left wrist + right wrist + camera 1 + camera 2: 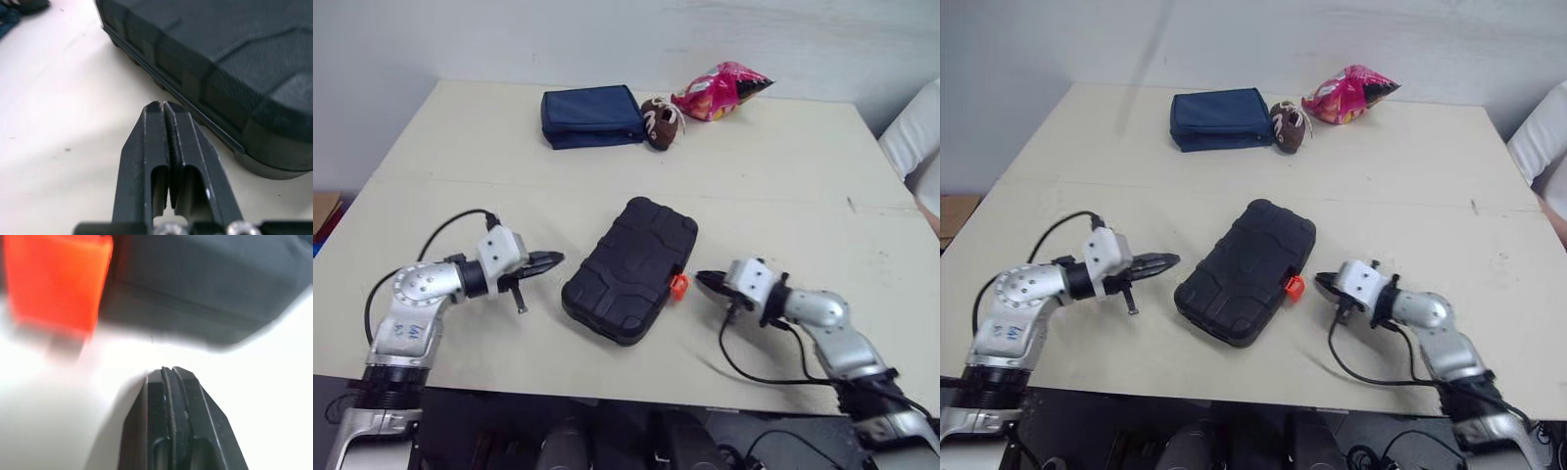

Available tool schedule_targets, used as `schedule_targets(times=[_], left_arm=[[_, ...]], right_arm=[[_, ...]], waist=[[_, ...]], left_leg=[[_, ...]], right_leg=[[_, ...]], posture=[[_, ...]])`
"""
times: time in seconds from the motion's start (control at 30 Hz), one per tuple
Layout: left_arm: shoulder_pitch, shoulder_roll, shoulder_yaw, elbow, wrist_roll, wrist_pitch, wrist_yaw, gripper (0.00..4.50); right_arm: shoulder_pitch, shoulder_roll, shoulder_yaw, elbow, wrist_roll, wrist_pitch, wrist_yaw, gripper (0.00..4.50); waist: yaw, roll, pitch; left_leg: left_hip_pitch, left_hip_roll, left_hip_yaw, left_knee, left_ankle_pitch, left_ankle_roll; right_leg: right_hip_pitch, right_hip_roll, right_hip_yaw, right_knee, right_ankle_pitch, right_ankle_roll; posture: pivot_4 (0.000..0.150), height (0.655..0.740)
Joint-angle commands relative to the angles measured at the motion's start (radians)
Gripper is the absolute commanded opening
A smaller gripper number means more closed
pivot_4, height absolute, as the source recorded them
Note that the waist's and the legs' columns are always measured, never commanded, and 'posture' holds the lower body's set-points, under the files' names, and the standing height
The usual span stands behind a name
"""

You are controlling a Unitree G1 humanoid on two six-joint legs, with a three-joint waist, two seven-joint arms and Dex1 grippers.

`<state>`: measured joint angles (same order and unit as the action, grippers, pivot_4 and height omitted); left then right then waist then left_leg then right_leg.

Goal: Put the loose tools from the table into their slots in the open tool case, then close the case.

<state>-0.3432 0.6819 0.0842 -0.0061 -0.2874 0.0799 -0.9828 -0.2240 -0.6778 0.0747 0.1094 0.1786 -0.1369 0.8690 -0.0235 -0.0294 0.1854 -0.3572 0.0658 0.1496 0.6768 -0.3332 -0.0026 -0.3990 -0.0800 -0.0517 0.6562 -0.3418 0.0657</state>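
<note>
The black tool case [631, 269] lies closed in the middle of the cream table [460, 147], its lid down. An orange latch [678, 286] sticks out of the case's right side. My left gripper [556, 259] is shut and empty, its tips pointing at the case's left edge with a small gap to it. My right gripper [699, 279] is shut and empty too, its tips just right of the orange latch [56, 281]. The case's ribbed side [205, 63] looms close in the left wrist view.
A navy pouch [592, 117], a small brown shoe [659, 121] and a pink snack bag [722, 90] lie at the table's far side. A white object [913, 137] stands off the right edge. Black cables trail from both wrists.
</note>
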Motion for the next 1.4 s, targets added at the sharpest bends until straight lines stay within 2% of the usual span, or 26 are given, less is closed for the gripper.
schedule_targets(times=[0.03, 0.13, 0.23, 0.47, 0.7, 1.0, 1.07, 1.3, 1.4], left_arm=[[-0.064, -0.023, -0.046, -0.112, -0.068, 0.045, -0.041, 0.06], [-0.162, -0.107, -0.153, -0.102, -0.047, 0.055, -0.062, 0.06], [-0.204, -0.177, -0.241, -0.059, -0.011, 0.038, -0.085, 0.06], [-0.296, -0.252, -0.375, 0.106, 0.153, 0.084, -0.021, 0.06], [-0.276, -0.236, -0.388, 0.114, 0.188, 0.151, -0.004, 0.06], [-0.266, -0.213, -0.368, 0.101, 0.201, 0.218, 0.04, 0.06], [-0.27, -0.218, -0.37, 0.11, 0.209, 0.224, 0.057, 0.06], [-0.262, -0.224, -0.411, 0.103, 0.237, 0.215, 0.066, 0.06], [-0.262, -0.226, -0.444, 0.125, 0.26, 0.216, 0.06, 0.06]], right_arm=[[0.049, -0.041, -0.082, -0.196, 0.141, 0.097, 0.055, 0.0], [0.091, -0.075, -0.105, -0.354, 0.226, 0.252, 0.056, 0.0], [0.062, -0.052, -0.107, -0.456, 0.305, 0.403, 0.004, 0.0], [-0.017, -0.001, -0.023, -0.523, 0.239, 0.516, -0.076, 0.0], [-0.037, 0.01, 0.099, -0.497, 0.123, 0.538, -0.071, 0.0], [0.081, -0.087, -0.007, -0.512, 0.174, 0.568, 0.011, 0.0], [0.105, -0.096, 0.008, -0.48, 0.145, 0.558, 0.016, 0.0], [0.046, 0.017, 0.109, -0.364, 0.065, 0.533, -0.021, 0.0], [-0.011, 0.113, 0.126, -0.279, 0.03, 0.405, -0.057, 0.0]], waist=[[-0.002, 0.001, 0.0], [-0.001, 0.001, 0.0], [-0.009, 0.001, 0.0], [-0.001, 0.001, 0.0], [-0.002, 0.001, 0.0], [-0.004, 0.002, 0.0], [-0.004, 0.002, -0.001], [-0.004, 0.004, -0.002], [-0.004, 0.003, -0.003]], left_leg=[[0.0, 0.0, 0.0, 0.0, 0.0, 0.0], [0.001, 0.0, -0.001, 0.0, 0.0, 0.0], [0.002, 0.0, 0.0, 0.0, 0.0, -0.001], [0.001, 0.0, 0.0, 0.0, 0.0, -0.002], [0.001, 0.0, -0.001, 0.001, 0.0, 0.0], [0.003, 0.0, -0.001, 0.0, 0.0, -0.001], [0.004, 0.0, -0.001, 0.0, 0.0, -0.001], [0.005, 0.0, -0.001, -0.001, 0.0, -0.001], [0.006, 0.0, -0.001, -0.002, 0.001, -0.001]], right_leg=[[0.0, 0.0, 0.0, 0.0, 0.0, 0.0], [0.001, 0.001, 0.0, 0.001, 0.0, 0.0], [0.002, 0.002, 0.001, 0.0, 0.0, 0.0], [0.0, 0.003, 0.001, 0.0, 0.0, 0.0], [0.001, 0.002, 0.0, -0.001, 0.0, 0.0], [0.002, 0.002, 0.001, 0.0, 0.0, 0.0], [0.003, 0.002, 0.001, 0.0, 0.0, 0.0], [0.004, 0.002, 0.001, -0.001, 0.0, 0.0], [0.005, 0.002, 0.001, -0.001, 0.0, 0.0]], posture=[[0.15, 0.74], [0.15, 0.74], [0.15, 0.74], [0.15, 0.74], [0.15, 0.74], [0.15, 0.74], [0.15, 0.74], [0.15, 0.74], [0.15, 0.74]])
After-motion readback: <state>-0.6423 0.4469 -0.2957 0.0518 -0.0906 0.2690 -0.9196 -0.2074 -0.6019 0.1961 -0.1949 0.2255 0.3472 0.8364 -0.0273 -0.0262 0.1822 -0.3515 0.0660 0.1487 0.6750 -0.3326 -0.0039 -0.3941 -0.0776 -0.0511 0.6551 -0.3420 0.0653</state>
